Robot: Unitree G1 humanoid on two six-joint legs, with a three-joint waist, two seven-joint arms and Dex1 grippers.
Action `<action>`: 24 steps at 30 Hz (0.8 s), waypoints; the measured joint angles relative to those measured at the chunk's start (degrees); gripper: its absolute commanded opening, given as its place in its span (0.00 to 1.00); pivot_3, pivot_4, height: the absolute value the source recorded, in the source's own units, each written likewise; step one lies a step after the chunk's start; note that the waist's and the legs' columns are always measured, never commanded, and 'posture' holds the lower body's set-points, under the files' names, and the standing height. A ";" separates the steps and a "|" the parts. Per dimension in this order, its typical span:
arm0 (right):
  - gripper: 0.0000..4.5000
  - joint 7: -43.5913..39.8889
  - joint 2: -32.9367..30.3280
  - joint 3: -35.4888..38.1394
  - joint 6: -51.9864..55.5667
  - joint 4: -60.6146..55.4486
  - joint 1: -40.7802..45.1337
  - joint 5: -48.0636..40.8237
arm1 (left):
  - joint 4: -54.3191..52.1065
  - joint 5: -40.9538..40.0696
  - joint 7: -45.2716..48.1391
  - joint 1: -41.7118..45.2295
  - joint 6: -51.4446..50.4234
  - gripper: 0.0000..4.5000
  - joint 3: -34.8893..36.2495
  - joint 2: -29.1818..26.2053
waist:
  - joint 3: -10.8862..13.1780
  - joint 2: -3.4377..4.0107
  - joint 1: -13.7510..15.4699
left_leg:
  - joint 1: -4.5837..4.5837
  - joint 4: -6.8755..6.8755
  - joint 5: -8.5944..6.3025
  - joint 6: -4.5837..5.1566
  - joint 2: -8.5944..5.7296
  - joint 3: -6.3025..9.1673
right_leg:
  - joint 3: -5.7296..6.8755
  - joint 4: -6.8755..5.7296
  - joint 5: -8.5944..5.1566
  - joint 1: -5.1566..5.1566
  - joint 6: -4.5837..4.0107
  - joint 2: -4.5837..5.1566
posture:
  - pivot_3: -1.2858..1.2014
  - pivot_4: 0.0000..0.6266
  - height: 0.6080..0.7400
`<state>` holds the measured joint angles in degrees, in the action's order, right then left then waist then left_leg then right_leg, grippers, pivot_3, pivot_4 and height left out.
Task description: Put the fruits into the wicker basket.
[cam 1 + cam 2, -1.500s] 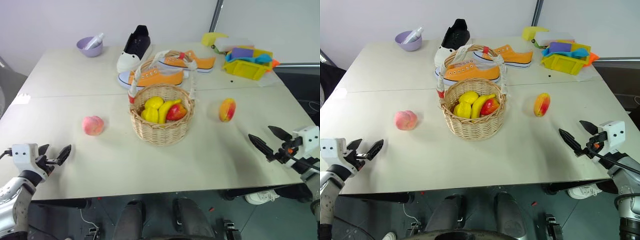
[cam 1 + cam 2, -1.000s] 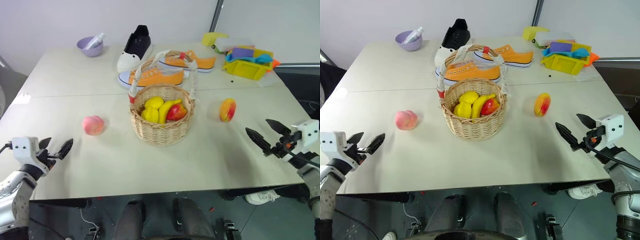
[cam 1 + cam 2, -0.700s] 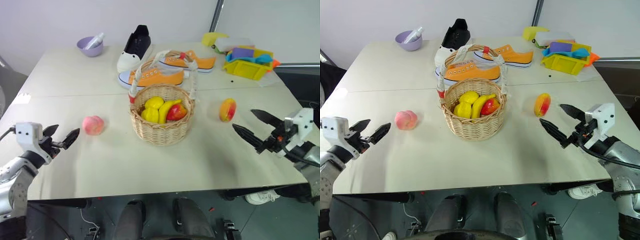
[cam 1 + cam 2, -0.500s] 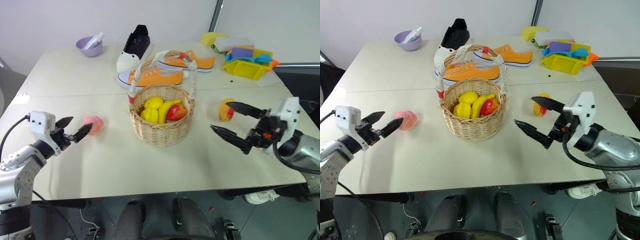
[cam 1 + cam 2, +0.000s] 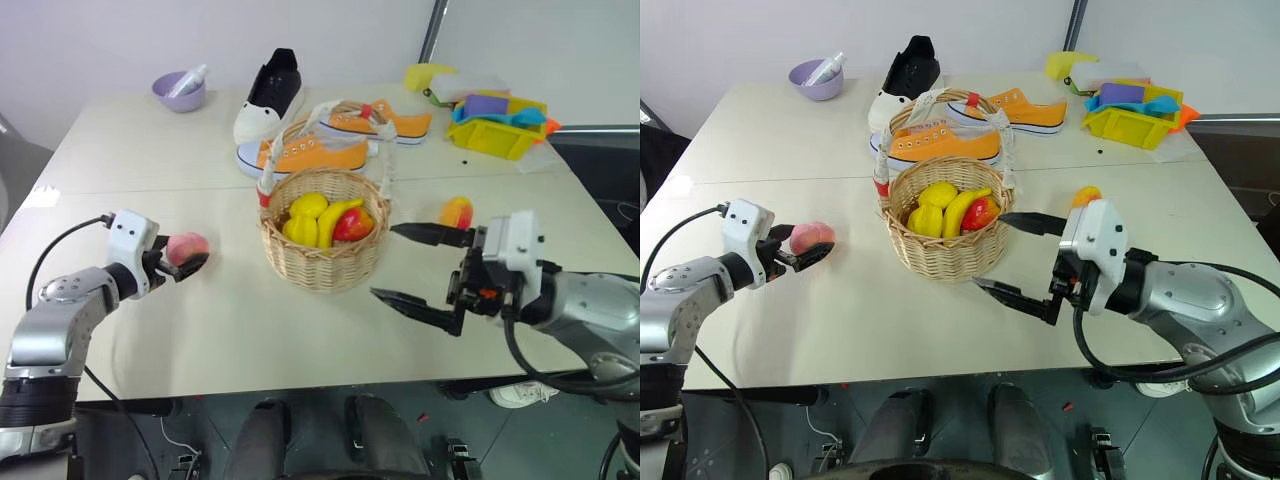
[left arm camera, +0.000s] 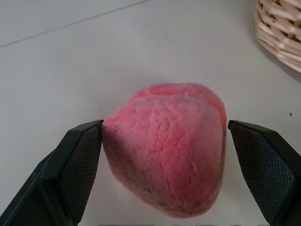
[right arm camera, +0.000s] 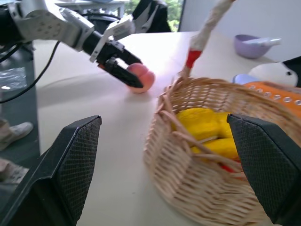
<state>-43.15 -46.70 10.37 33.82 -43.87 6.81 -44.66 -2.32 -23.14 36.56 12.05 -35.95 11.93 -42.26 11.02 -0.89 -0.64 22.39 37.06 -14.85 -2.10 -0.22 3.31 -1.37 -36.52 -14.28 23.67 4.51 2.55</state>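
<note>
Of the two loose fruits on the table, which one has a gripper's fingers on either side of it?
The peach, left of the wicker basket: the left gripper is open around it. The mango lies to the basket's right, unbracketed.

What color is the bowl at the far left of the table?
Lavender bowl, clearest in the left eye view.

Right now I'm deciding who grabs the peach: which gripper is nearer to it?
Left. The left gripper has its open fingers on either side of the peach. The right gripper hovers open just right of the wicker basket, far from the peach.
</note>
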 measured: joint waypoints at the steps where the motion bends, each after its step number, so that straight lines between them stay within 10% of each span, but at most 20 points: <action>1: 1.00 -0.03 0.00 -0.47 -0.10 -0.02 -0.29 0.59 | 0.06 0.07 0.06 0.01 0.00 0.80 0.01 0.00 | 0.00 0.00 0.01 | 0.00 0.00 0.00 0.00 0.00 0.00 | 0.00 0.00 0.00 0.00 0.00 0.01 | 0.52 0.24 0.98; 4: 1.00 -0.12 0.01 -1.14 -0.50 -0.02 -0.74 1.58 | 0.50 0.43 0.07 0.08 0.37 0.61 0.01 0.00 | 0.00 0.00 0.02 | 0.00 0.00 0.00 0.00 0.00 0.01 | 0.00 0.00 0.00 0.00 0.00 0.03 | 0.52 0.24 0.98; 15: 1.00 -1.49 -0.25 -1.55 -2.29 2.31 -0.13 4.50 | -16.57 -15.03 10.88 0.22 -5.02 0.61 3.23 -1.69 | 0.05 -0.08 0.50 | 0.06 0.06 0.00 -0.01 0.00 0.07 | 0.06 0.15 0.00 -0.10 -0.03 0.11 | 0.52 0.24 0.98; 24: 1.00 -2.56 -3.02 2.69 -3.95 10.25 2.09 8.49 | -25.35 -15.51 0.27 23.17 -17.26 0.61 -16.91 6.21 | 0.08 -0.14 1.09 | 0.02 0.10 0.00 0.00 -0.17 -0.16 | 0.06 0.26 0.13 -0.26 0.25 -0.07 | 0.52 0.24 0.98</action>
<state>-45.71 -49.72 13.06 29.87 -33.63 8.90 -36.17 -27.67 -38.66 36.83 35.22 -53.22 -4.98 -36.05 11.10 -1.02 0.45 22.42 37.17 -14.84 -2.10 -0.39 3.15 -1.32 -36.25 -14.15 23.41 4.76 2.48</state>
